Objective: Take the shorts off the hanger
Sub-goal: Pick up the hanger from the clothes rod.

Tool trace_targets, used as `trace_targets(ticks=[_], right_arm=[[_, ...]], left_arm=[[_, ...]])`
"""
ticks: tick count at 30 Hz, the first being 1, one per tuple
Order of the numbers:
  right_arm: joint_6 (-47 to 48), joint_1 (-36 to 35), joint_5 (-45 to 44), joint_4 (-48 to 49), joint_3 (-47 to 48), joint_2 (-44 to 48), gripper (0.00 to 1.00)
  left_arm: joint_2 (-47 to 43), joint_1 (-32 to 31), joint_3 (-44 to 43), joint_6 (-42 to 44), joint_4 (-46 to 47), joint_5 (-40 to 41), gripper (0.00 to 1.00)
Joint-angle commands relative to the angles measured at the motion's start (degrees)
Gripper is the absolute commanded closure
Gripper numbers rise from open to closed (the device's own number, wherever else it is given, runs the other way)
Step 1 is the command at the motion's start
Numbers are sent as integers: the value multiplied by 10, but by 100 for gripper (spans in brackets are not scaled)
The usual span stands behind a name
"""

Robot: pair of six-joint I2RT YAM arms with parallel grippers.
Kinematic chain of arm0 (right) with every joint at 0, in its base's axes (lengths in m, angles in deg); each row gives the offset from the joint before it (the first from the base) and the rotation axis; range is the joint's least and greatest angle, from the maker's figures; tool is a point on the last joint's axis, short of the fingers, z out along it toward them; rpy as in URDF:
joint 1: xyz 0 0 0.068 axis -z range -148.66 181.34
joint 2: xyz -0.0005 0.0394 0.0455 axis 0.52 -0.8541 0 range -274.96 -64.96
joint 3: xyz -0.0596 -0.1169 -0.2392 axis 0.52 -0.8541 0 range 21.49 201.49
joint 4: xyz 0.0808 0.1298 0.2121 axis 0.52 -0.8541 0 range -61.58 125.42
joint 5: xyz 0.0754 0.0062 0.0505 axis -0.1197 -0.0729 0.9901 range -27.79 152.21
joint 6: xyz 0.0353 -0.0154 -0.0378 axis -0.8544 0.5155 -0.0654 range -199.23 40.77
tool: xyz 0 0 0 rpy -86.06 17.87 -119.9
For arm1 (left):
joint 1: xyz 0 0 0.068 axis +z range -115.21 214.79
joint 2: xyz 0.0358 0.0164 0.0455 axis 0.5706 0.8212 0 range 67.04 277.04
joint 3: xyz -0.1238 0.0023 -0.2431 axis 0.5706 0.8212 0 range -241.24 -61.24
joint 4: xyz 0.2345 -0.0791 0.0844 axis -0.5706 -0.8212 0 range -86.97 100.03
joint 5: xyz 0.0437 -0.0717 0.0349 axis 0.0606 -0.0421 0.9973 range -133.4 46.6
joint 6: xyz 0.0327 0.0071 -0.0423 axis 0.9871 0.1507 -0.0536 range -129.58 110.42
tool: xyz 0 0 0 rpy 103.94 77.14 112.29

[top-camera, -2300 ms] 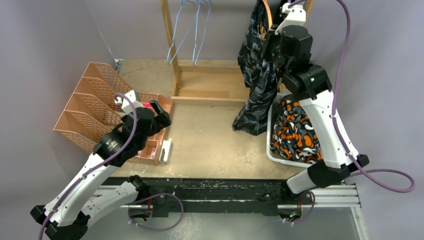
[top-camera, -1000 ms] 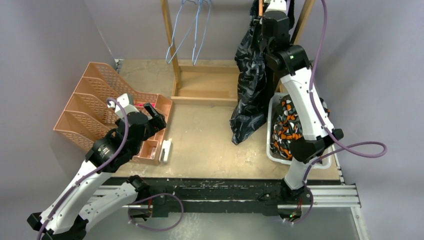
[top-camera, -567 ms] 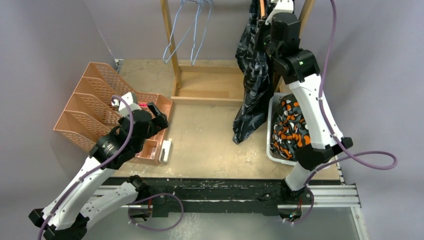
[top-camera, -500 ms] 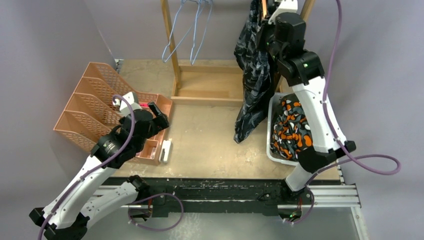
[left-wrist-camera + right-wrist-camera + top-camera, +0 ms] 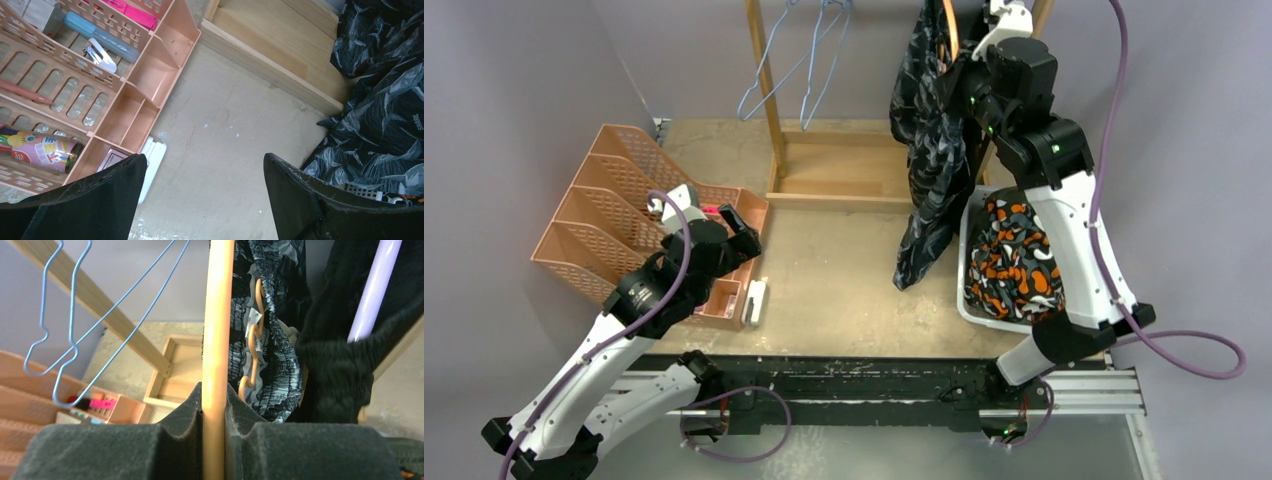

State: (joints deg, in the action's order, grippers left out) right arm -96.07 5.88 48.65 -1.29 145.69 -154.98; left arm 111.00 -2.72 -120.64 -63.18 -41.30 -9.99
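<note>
Dark grey-blue camouflage shorts (image 5: 932, 150) hang from an orange hanger (image 5: 948, 28) at the rack's right end; they also show in the left wrist view (image 5: 385, 110). My right gripper (image 5: 972, 70) is raised beside them. Its pads are shut on the orange hanger's bar (image 5: 218, 315), and the right gripper (image 5: 215, 392) looks up along it at the camouflage waistband (image 5: 270, 315). Plain black shorts (image 5: 345, 345) hang just to the right. Orange-black-white camouflage shorts (image 5: 1014, 262) lie in the white basket (image 5: 965, 300). My left gripper (image 5: 740, 226) (image 5: 205, 162) hovers open over the table, holding nothing.
A peach desk organizer (image 5: 614, 215) with small items stands at the left, and a white object (image 5: 754, 298) lies beside it. The wooden rack (image 5: 769, 95) with its base frame (image 5: 834, 185) stands at the back. Empty blue wire hangers (image 5: 809, 60) hang from it.
My right wrist has shifted to the right and a little toward me with the hanger, swinging the camouflage shorts. The blue wire hangers sway left. The left arm has barely moved.
</note>
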Motion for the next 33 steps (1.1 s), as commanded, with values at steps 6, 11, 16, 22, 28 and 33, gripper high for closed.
trace_targets(ticks=[6, 11, 16, 22, 28, 33], right_arm=[[-46, -2, 119, 73, -120, 128, 100], [-52, -2, 196, 88, -201, 178, 100], [-58, -2, 247, 104, -299, 255, 100], [-36, -2, 309, 87, -379, 321, 100], [-18, -2, 410, 94, -448, 356, 100], [-13, -2, 440, 108, -547, 385, 100]], left_arm=[[0, 2, -13, -8, 19, -2, 13], [7, 2, -14, -11, 26, -10, 13], [5, 2, -12, -13, 53, -44, 13], [10, 2, -12, -10, 55, -41, 13], [11, 2, -12, -10, 63, -45, 13], [6, 2, -10, -6, 69, -46, 13]])
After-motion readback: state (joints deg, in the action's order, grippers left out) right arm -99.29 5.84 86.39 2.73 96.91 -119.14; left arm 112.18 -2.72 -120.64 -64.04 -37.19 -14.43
